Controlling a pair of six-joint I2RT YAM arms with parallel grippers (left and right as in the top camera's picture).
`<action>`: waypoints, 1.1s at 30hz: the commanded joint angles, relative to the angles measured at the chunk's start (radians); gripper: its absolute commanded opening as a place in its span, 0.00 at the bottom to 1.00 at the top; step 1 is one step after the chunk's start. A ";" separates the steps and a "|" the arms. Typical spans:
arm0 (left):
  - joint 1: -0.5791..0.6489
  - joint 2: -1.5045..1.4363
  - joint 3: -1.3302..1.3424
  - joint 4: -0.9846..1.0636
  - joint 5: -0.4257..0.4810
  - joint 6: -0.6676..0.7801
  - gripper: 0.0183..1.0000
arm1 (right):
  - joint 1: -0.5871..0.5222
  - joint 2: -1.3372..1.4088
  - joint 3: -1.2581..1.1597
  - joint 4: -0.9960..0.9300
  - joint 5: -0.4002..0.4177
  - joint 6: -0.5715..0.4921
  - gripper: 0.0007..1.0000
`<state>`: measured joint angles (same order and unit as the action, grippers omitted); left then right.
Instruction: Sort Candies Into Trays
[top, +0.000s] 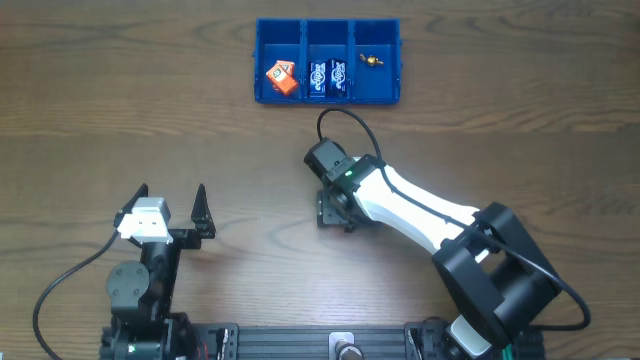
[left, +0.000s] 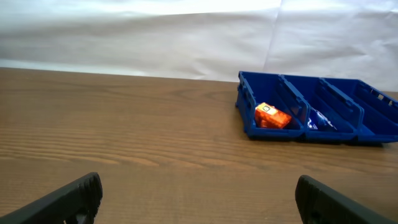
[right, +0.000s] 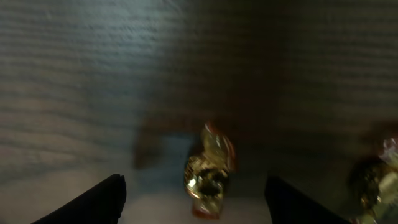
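Two wide gaps flank gold candy (right: 208, 169) inside right gripper (right: 196, 200).

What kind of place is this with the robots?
Probably a robot practice bench, not a home: a bare wooden table, a blue tray holding candies, and a plain white backdrop behind.

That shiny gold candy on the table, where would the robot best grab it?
Grip the gold candy across its plump middle, straight down from above: it lies flat on the table, long and narrow, so the jaws close on its long sides.
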<state>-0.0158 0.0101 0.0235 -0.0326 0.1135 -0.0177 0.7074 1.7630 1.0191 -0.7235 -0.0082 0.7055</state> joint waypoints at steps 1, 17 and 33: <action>0.004 -0.005 -0.019 -0.034 0.014 0.015 1.00 | 0.001 0.026 -0.003 0.013 0.014 0.013 0.70; 0.004 -0.005 -0.019 -0.034 0.014 0.015 1.00 | -0.010 0.057 -0.004 0.013 0.043 0.030 0.50; 0.004 -0.005 -0.019 -0.034 0.014 0.015 1.00 | -0.012 -0.009 0.135 -0.127 0.105 0.023 0.14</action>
<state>-0.0158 0.0101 0.0235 -0.0326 0.1135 -0.0177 0.7036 1.7981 1.0439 -0.7773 0.0257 0.7387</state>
